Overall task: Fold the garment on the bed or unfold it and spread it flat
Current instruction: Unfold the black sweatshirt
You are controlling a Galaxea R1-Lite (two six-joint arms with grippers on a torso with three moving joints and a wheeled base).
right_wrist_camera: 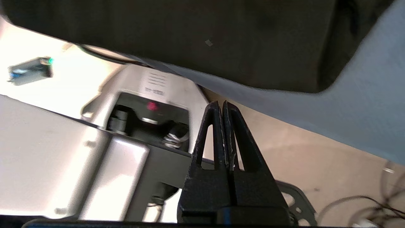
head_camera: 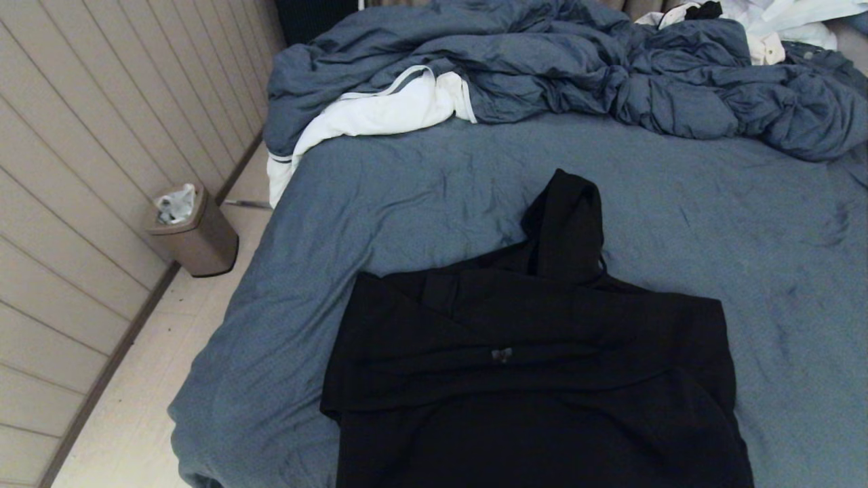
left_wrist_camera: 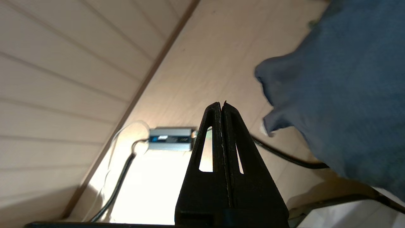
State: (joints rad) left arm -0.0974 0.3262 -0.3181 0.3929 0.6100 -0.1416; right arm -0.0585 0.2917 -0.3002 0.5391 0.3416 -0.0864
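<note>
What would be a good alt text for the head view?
A black hoodie lies partly folded on a bed with a blue-grey sheet, hood pointing away. A rumpled duvet and white cloth lie beyond; neither gripper appears.

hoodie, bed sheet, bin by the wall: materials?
Hoodie: soft matte black knit, likely cotton fleece; it drapes in limp folds without shine.
Bed sheet: blue-grey woven cloth, probably cotton; fine creases, dull surface.
Bin: smooth brownish shell with faint sheen, metal or plastic, cannot tell which.
</note>
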